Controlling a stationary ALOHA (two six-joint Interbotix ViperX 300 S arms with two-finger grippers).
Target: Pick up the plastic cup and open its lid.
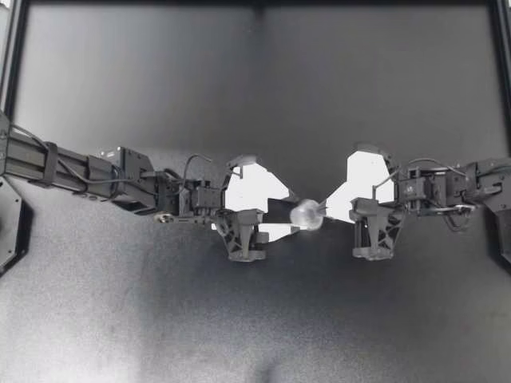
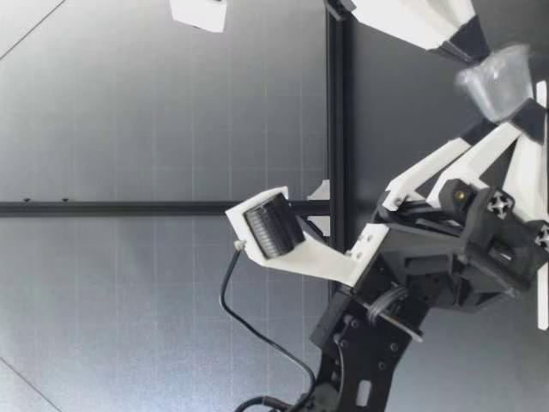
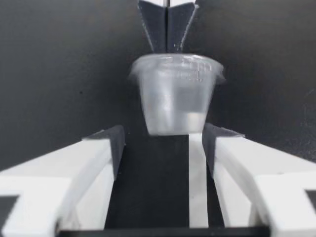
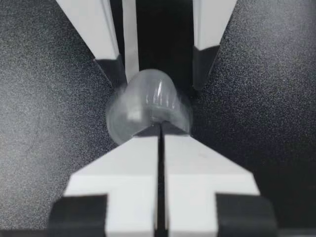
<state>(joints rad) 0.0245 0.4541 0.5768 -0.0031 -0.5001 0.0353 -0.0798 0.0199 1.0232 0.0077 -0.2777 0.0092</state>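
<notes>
Above the dark tabletop [image 1: 239, 80], my right hand [image 1: 322, 209] pinches closed on the lid [image 3: 175, 66], hanging the plastic cup [image 1: 306, 214] inside my left hand [image 1: 287, 212], spread wide, probably to brace it.

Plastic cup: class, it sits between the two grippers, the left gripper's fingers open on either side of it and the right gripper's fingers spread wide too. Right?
Not quite. The right gripper is shut, fingers pressed together on the rim of the plastic cup, as the right wrist view shows. The left gripper is open around it.
</notes>
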